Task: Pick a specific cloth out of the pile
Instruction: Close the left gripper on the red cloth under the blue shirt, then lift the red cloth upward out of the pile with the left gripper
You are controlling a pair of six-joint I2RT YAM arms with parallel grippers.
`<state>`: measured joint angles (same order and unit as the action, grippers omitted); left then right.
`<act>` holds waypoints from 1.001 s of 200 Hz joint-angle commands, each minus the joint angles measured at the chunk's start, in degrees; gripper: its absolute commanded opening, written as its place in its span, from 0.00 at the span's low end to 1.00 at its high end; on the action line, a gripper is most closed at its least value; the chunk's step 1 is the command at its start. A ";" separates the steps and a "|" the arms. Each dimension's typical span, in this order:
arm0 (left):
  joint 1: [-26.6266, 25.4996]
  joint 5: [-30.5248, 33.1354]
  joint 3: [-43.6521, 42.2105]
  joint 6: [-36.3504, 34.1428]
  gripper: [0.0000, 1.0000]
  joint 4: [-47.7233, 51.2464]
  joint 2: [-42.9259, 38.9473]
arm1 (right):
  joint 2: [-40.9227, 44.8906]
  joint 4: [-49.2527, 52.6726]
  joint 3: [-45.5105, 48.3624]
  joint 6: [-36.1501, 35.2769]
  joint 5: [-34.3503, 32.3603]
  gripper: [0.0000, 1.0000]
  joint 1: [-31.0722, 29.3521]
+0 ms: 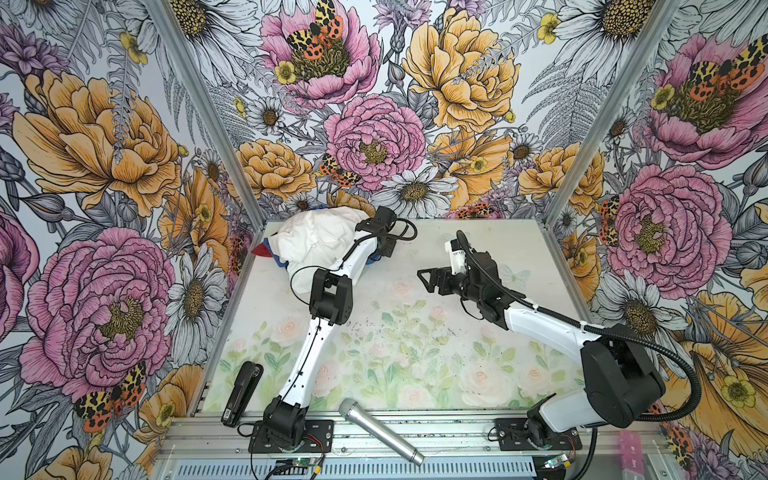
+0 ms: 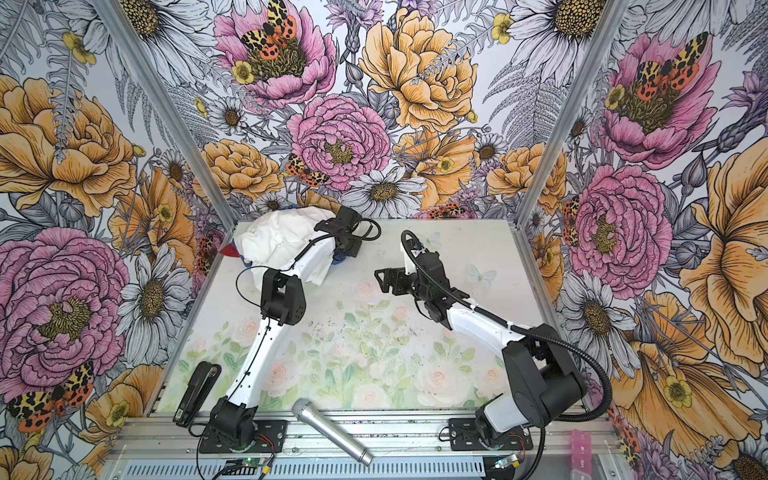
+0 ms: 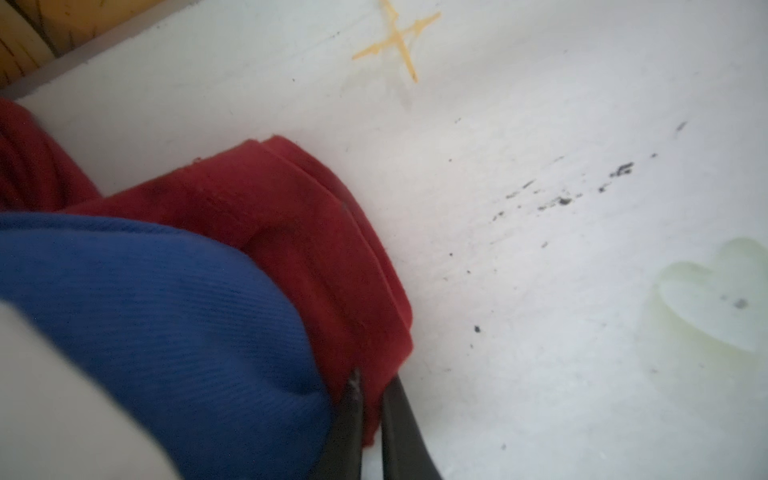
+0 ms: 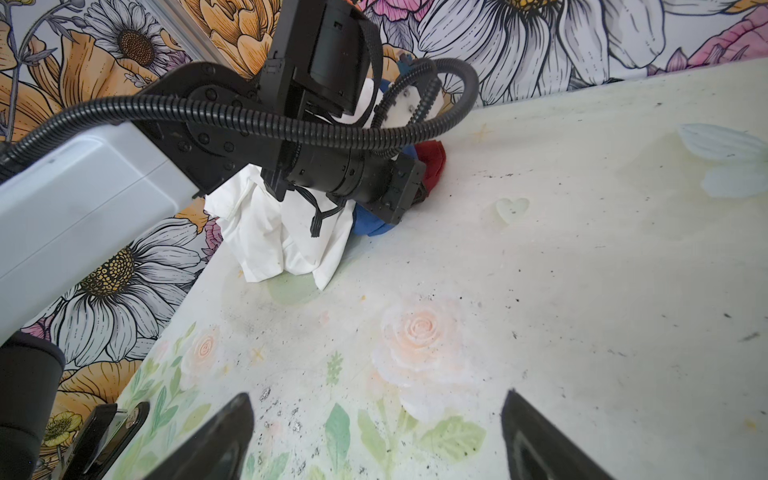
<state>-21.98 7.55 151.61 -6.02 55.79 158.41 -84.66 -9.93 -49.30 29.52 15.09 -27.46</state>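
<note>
L gripper (image 3: 376, 380) clamped on a fold of red cloth (image 3: 316, 232) at pile (image 2: 282, 245) edge, far-left table (image 4: 582, 291) corner. Low side grab, prob. b/c royal-blue cloth (image 3: 166, 311) & white cloth (image 1: 320, 237) lie on top. R gripper (image 4: 378, 395) jaws apart, empty, hovering mid-table, clear of pile.

The left arm (image 1: 309, 357) and the right arm (image 1: 548, 328) share glossy white link shells, boxy black joint housings dotted with small screws, black bolted base plates (image 1: 320, 432) and a ribbed black hose (image 4: 316, 129) apiece, and the right gripper (image 4: 378, 392) has dark tapered fingers (image 4: 224, 436).
</note>
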 commanded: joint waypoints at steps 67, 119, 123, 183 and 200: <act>-1.14 8.89 1.24 -3.13 0.00 0.91 -15.37 | 4.80 0.17 0.78 2.58 1.10 0.93 -0.61; 2.11 7.34 5.03 1.22 0.00 0.82 -24.55 | 7.66 3.28 -0.03 2.12 0.98 0.93 -0.85; 2.57 7.06 5.73 1.74 0.00 0.73 -25.36 | 7.88 3.40 -0.10 2.08 0.99 0.93 -0.84; 8.56 7.73 6.66 5.10 0.00 -11.19 -38.21 | 10.97 5.13 0.85 3.09 -1.03 0.93 -1.39; 10.56 6.62 6.35 7.33 0.00 -15.50 -40.84 | 12.42 6.17 1.51 3.30 -1.83 0.93 -1.39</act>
<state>-12.91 14.20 157.71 -2.24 52.82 124.29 -75.31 -5.54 -48.51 32.12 15.03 -28.47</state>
